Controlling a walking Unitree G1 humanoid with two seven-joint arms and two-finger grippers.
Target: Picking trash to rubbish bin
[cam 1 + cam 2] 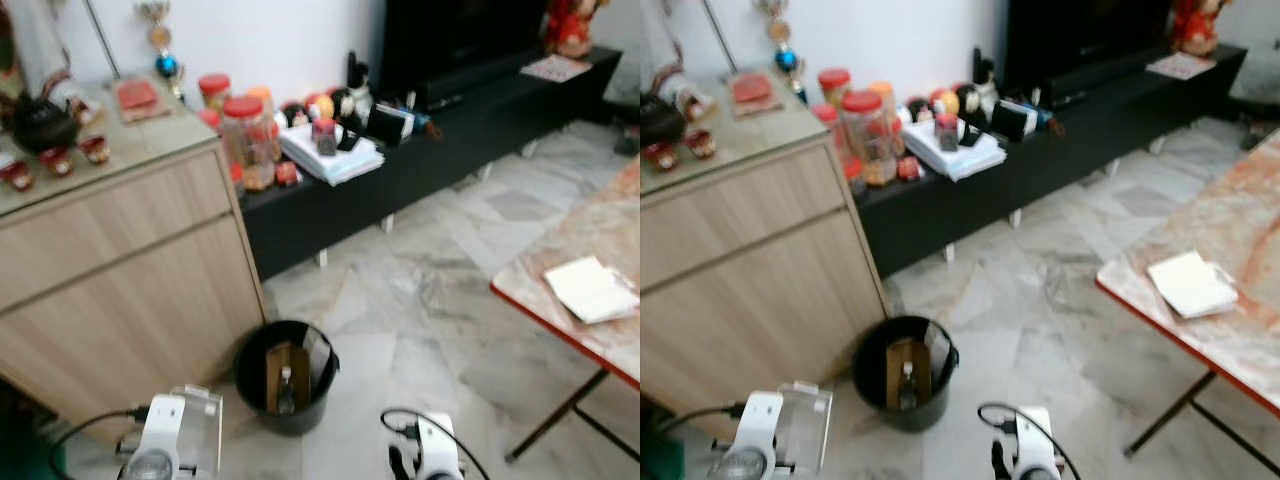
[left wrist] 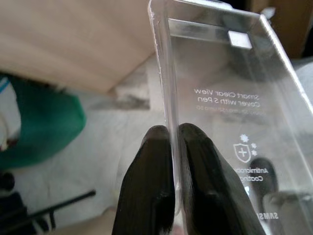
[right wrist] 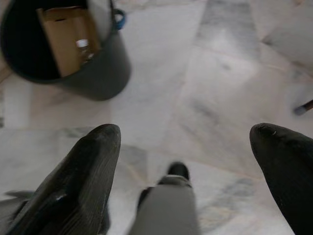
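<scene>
Left gripper [image 2: 168, 147] pinches edge of clear plastic packaging [image 2: 230, 103] (phone-cover box, by its print), held low, just short of bin. Right gripper [image 3: 186, 147] spread wide, holding nothing. Black rubbish bin [image 1: 286, 375] ahead on floor beside wooden cabinet [image 1: 120, 270], cardboard already inside. Step: carrying trash to bin. Next, probably: reach over rim, release.

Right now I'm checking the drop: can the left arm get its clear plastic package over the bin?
Probably yes. The left gripper is shut on the clear plastic package, just beside the open black bin, with only bare floor between them.
</scene>
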